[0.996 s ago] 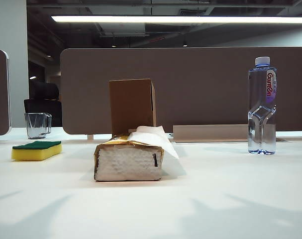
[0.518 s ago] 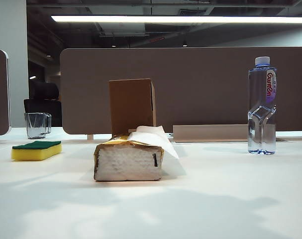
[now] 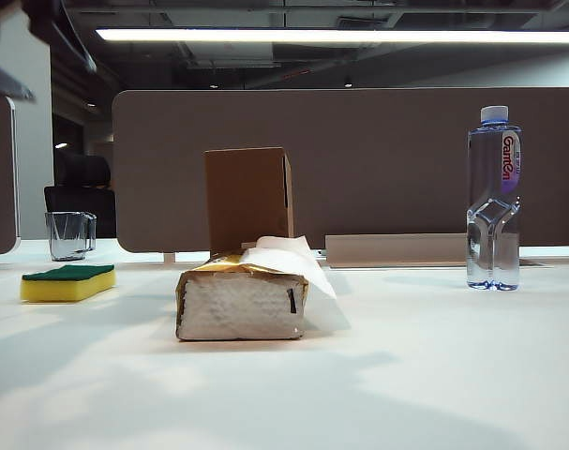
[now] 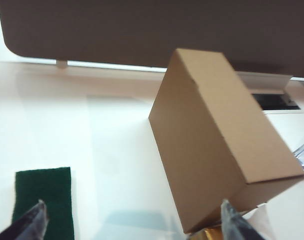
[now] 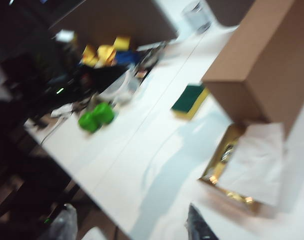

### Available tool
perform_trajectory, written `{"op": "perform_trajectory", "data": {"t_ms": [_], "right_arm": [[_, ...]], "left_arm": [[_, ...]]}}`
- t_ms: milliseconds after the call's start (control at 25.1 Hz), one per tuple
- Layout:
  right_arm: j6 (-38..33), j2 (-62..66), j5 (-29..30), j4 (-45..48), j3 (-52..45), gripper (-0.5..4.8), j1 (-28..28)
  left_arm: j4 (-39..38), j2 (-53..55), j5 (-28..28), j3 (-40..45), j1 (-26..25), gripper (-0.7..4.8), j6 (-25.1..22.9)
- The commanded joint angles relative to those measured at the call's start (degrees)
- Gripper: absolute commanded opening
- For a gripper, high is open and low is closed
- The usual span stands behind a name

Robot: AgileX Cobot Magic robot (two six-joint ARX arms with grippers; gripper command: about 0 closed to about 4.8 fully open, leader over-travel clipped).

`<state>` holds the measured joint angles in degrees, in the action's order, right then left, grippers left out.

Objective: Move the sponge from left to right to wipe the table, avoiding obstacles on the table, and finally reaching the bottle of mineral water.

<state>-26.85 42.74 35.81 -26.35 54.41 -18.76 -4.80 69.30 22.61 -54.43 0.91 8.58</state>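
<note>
- The left gripper (image 4: 131, 220) hangs above the broad white desk (image 4: 111, 150) with its jaws released and spread wide, holding nothing; one fingertip (image 4: 34, 222) shows over the sponge's green layer, the other beside the lower corner of the cardboard box.
- Of the right gripper (image 5: 199, 225), two dark, blurred fingertips show in the right wrist view, set well apart; its jaws are partly open.
- In the exterior view a dark part of an arm (image 3: 26, 28) shows at the upper left corner.
- The rectangular yellow foam sponge with a dark green scouring top (image 3: 67, 282) lies flat on the desk at the left of the exterior view, untouched.
- The soft gold-edged pack of white tissues (image 3: 242, 302) lies in the middle, one sheet sticking out of its top.
- The upright plain brown cardboard box (image 3: 248, 200) stands just behind the pack.
- The tall clear plastic bottle of mineral water with a pale cap and red-lettered label (image 3: 493, 199) stands upright at the far right, well apart from the sponge.
- A small clear glass cup (image 3: 70, 234) stands behind the sponge.
</note>
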Motion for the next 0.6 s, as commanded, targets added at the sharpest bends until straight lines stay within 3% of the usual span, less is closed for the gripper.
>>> {"op": "perform_trajectory", "data": {"t_ms": [40, 319, 598], "right_arm": [[-0.8, 2.6, 0.2, 1.5, 0.2, 2.84, -3.4], [-1.7, 8.6, 0.1, 4.5, 0.2, 2.84, -9.7], [-1.7, 11.4, 0.2, 5.5, 0.2, 2.84, -10.3]], "left_arm": [[2.3, 5.1, 1.1, -0.2, -1.4, 4.79, -0.4], [4.2, 16.3, 2.1, -0.5, -5.3, 4.79, -0.7], [6.9, 27.6, 2.1, -6.1, -5.7, 4.79, -1.3]]}}
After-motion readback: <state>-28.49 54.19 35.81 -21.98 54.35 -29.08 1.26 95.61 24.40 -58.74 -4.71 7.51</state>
